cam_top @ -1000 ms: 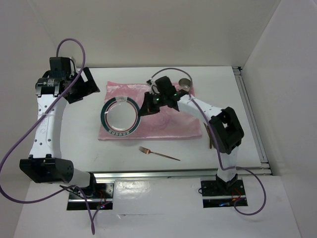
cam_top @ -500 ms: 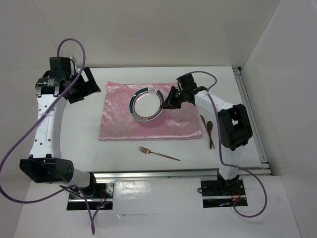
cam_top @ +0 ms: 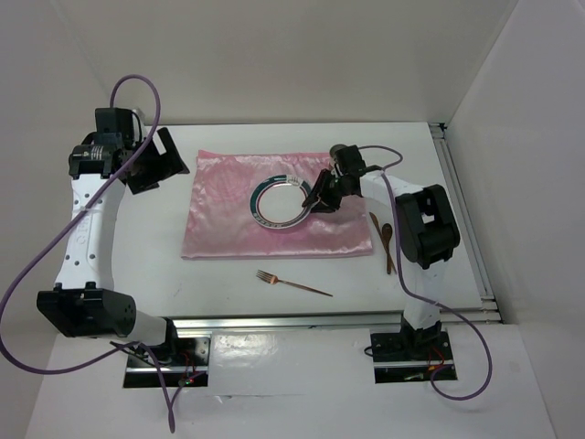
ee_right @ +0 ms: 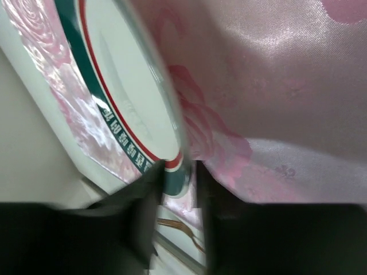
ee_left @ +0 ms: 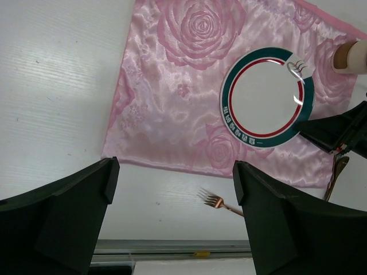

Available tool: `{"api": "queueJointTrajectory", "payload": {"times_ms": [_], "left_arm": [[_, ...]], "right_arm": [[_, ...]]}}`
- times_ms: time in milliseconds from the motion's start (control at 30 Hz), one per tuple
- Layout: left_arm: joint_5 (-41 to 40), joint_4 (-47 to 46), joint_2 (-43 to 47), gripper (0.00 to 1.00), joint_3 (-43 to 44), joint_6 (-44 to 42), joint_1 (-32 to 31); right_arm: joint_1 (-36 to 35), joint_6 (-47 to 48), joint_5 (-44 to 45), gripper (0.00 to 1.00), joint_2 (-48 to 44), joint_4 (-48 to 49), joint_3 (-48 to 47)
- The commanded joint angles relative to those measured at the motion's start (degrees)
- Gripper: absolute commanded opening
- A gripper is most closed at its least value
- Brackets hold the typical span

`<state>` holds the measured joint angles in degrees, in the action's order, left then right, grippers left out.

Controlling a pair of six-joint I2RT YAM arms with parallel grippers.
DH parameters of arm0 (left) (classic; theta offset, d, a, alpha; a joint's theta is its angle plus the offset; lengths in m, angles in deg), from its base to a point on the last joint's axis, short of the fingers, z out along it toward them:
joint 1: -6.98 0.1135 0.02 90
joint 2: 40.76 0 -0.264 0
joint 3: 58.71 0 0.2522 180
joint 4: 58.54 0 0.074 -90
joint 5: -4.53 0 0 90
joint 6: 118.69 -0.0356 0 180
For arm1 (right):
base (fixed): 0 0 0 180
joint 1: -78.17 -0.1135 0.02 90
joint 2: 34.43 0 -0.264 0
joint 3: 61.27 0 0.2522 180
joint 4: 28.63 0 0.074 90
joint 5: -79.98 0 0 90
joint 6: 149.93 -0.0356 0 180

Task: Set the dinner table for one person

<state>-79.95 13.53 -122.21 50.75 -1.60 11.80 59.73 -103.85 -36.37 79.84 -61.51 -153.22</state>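
the right gripper (ee_right: 180,172) stands with its jaws narrow around the right rim of the plate (cam_top: 280,201). the wrist view shows the rim in the slot between the two dark fingers, but the picture is blurred there, so i cannot tell whether they pinch it or only stand around it. from above, the plate lies roughly at the middle of the pink cloth (cam_top: 224,210), a little toward its far right, and looks flat or nearly so.

the left gripper (ee_left: 175,169) hangs wide open and holds nothing. it is well apart from the plate, above the table (cam_top: 137,247) off the cloth's left side.

by my reading, the cloth is laid and the plate is about where a place setting wants it, so the first part looks close to done. the cutlery is not yet placed. a fork (cam_top: 292,283) lies on the bare table just beyond the cloth's near edge, apart from the plate. two copper-coloured utensils (cam_top: 388,242), at least one of them a spoon, lie on the table off the cloth's right edge. a pale round thing (ee_left: 351,55), perhaps a cup, sits near the cloth's far right corner. what remains, i judge, is freeing the plate and bringing the cutlery in beside it.
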Motion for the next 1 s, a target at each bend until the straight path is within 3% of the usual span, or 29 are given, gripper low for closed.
{"api": "queueJointTrajectory", "payload": {"times_ms": [0,33,67,167,267,400,600,767,967], "left_arm": [[1.1,-1.2,0.2,1.0,-0.3,-0.9,0.4],[1.6,-1.2,0.2,1.0,-0.3,-0.9,0.4],[1.6,-1.2,0.2,1.0,-0.9,-0.9,0.4],[1.6,-1.7,0.2,1.0,-0.9,-0.9,0.4],[1.6,-1.7,0.2,1.0,-1.4,-0.9,-0.7],[2.1,-2.3,0.2,1.0,-2.5,-0.9,-1.2],[2.1,-3.5,-0.9,1.0,-3.6,-0.9,-3.0],[2.7,-3.5,-2.0,1.0,-3.6,-0.9,-3.6],[2.7,-3.5,-2.7,1.0,-2.5,-0.9,-4.1]], "right_arm": [[0.3,0.7,1.0,0.5,-0.5,1.1,-0.7],[0.3,1.2,1.6,0.67,-0.5,0.4,-1.3],[0.3,2.3,3.0,0.72,-0.5,-0.4,-1.3],[-0.3,4.8,7.5,0.8,-3.0,-4.1,-2.6],[-0.3,6.7,12.4,0.8,-7.7,-8.1,-2.6],[2.4,10.8,23.9,0.74,-16.3,-12.5,2.0],[11.4,14.6,32.0,0.61,-27.1,-18.7,11.6],[18.5,17.9,32.0,0.54,-27.6,-20.0,17.1],[19.2,18.6,28.9,0.49,-24.7,-17.8,21.1]]}}
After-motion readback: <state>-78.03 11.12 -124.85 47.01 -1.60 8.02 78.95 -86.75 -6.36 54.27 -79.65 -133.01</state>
